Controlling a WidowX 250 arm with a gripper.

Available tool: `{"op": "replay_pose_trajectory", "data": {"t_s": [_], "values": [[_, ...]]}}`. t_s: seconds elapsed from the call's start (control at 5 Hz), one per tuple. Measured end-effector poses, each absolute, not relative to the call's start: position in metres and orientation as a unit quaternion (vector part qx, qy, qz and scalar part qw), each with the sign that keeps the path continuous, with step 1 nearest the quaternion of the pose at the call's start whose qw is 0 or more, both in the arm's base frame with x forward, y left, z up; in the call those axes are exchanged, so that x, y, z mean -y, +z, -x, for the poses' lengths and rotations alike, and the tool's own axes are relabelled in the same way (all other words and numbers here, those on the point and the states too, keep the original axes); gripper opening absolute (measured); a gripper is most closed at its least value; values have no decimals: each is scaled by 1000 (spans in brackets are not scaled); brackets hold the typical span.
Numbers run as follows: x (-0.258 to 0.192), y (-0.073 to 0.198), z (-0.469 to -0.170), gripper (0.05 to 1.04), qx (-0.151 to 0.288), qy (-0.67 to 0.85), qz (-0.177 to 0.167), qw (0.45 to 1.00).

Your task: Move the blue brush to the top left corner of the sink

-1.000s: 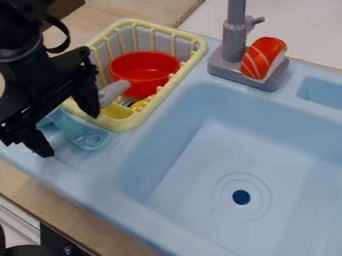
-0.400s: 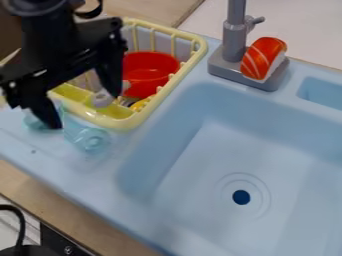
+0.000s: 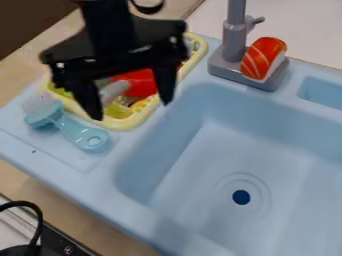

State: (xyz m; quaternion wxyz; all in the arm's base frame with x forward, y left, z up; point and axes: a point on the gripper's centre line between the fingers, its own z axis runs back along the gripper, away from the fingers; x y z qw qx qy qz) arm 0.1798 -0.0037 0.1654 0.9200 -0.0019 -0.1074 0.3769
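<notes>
There's the gripper point(image 3: 131, 110), spread open above the yellow basket point(image 3: 122, 124). The blue brush point(image 3: 81, 134) lies near the basket, on the sink point(image 3: 143, 212).

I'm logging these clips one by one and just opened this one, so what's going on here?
A black robot gripper hangs over the yellow dish rack, its fingers apart and holding nothing. The blue brush lies on the ledge of the toy sink, between the rack and the front edge, outside the basin. A red pot sits in the rack.
</notes>
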Motion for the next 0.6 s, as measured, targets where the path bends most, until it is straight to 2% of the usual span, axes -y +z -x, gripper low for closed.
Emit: {"op": "replay_pose_trajectory", "data": {"t_s": [0.2,0.4,0.6], "values": [[11,152,-205,999,83,257,20,963],[-5,139,-217,999,76,180,33,980],[-24,138,-234,999,89,129,18,987]]}}
